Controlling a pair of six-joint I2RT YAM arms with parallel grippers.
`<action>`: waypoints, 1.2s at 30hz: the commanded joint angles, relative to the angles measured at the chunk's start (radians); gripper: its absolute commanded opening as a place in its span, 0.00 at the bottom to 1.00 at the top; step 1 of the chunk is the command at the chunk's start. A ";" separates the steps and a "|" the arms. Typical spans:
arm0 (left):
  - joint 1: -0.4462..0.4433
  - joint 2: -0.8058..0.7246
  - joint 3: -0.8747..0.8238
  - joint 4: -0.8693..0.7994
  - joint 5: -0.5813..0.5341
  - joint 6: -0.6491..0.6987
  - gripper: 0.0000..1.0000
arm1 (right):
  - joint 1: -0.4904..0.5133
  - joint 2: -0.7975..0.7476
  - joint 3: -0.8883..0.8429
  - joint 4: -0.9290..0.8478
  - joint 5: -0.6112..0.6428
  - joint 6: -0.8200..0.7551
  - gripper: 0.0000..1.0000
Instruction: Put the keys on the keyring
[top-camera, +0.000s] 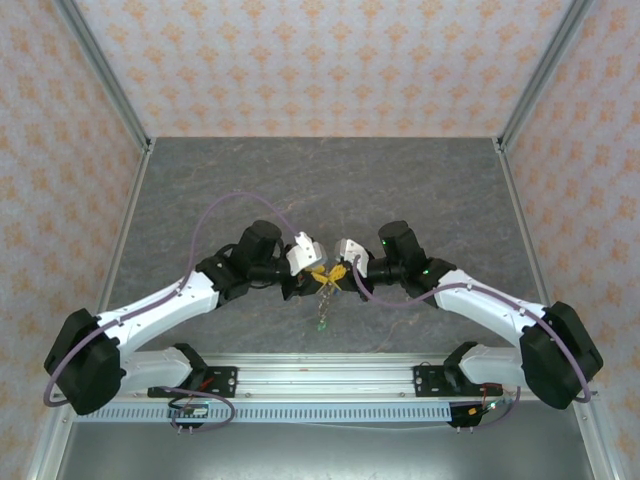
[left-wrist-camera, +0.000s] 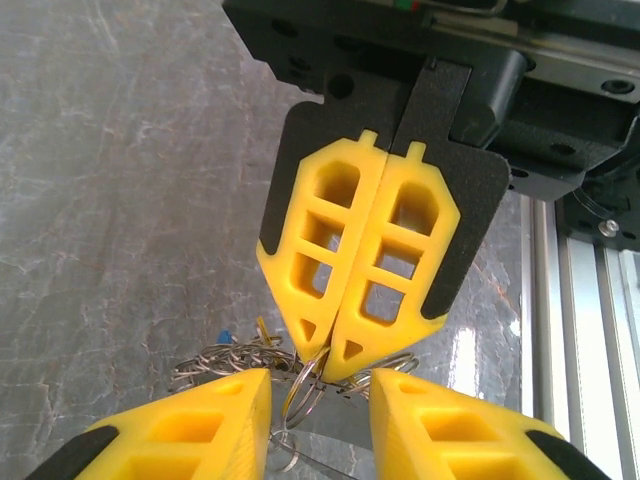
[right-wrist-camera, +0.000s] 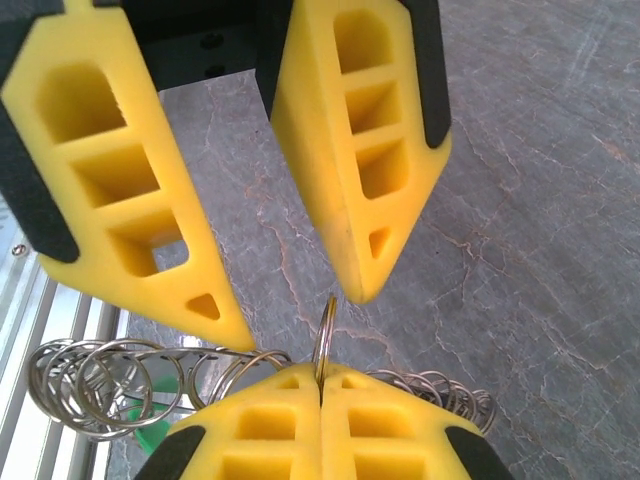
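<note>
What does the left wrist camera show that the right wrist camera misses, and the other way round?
Left wrist: a blue bit beside the coil of rings. Right wrist: a green tag behind that coil's wide loops. Both: the right gripper shut on a small ring, the left gripper open on either side of it, the grey table and the metal rail.

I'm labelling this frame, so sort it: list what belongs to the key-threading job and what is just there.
Job:
- keyring, one loop pinched by the shut right gripper
- open left gripper
- green key head
- blue key head

Just there:
- table
- aluminium rail
- patterned walls
</note>
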 joint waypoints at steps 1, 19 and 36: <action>-0.006 0.016 0.041 -0.092 0.043 0.062 0.31 | 0.002 -0.011 0.048 0.006 -0.032 -0.035 0.00; -0.004 0.066 0.103 -0.154 0.072 0.120 0.11 | 0.001 -0.006 0.072 0.017 -0.046 -0.051 0.00; 0.027 -0.053 -0.066 0.215 0.087 -0.097 0.00 | 0.002 -0.048 -0.117 0.281 0.042 0.115 0.12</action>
